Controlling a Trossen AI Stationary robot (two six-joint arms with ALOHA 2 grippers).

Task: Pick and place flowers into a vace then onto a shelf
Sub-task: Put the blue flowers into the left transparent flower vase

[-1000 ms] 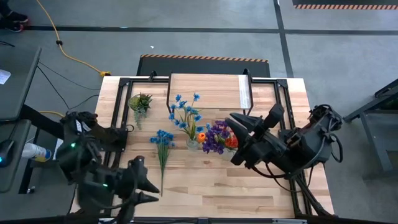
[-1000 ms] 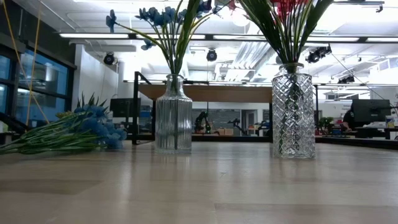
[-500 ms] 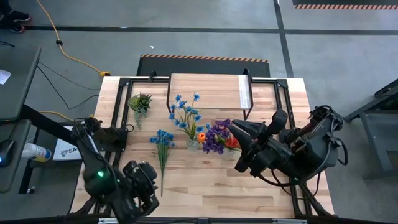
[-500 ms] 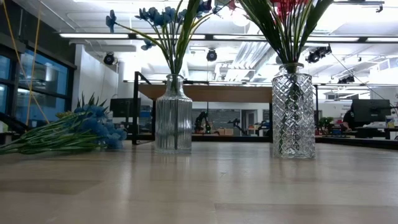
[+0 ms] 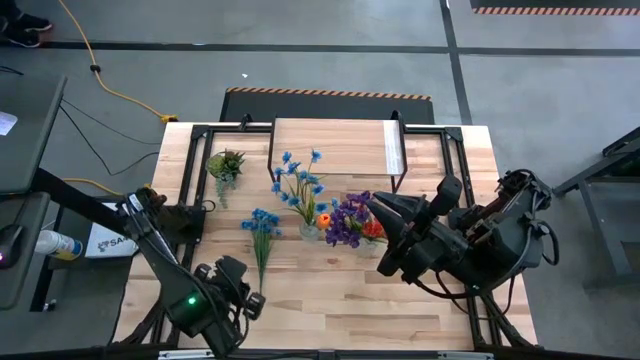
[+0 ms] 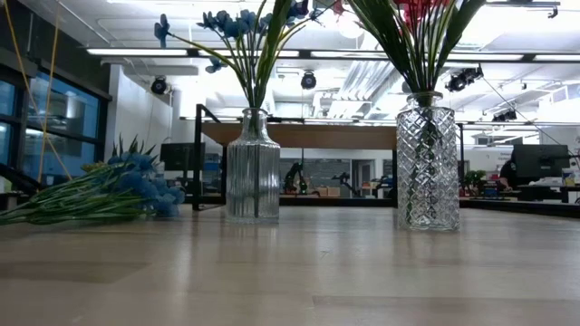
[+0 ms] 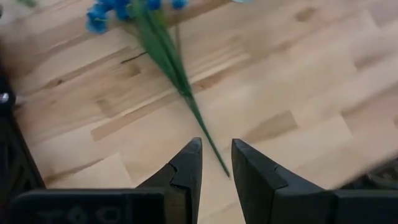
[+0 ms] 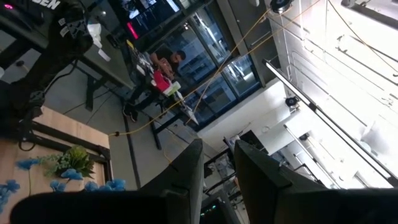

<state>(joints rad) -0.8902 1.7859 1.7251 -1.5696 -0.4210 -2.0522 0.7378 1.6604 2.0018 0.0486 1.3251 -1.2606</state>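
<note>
A loose bunch of blue flowers (image 5: 262,232) lies flat on the table, blooms toward the far edge and stem ends toward the near edge; the low view shows the bunch (image 6: 100,195) at the left. My left gripper (image 5: 250,300) points down over its stem ends (image 7: 214,155), open by a narrow gap, above the table. One glass vase (image 6: 253,167) holds blue flowers with an orange bloom (image 5: 300,188). Another vase (image 6: 427,163) holds purple and red flowers (image 5: 350,220). My right gripper (image 5: 378,203) hovers high beside them, slightly open and holding nothing. The shelf (image 5: 335,148) stands at the far edge.
A small spiky green potted plant (image 5: 226,165) stands at the far left, beside the shelf. A black metal frame (image 5: 190,170) runs along the table's sides. Bare wood (image 5: 340,300) lies along the near edge, between the two arms.
My left gripper has come down toward the table and turned from pointing sideways to pointing down, ending over the stem ends of the loose blue bunch. The flowers and both vases have stayed where they were.
</note>
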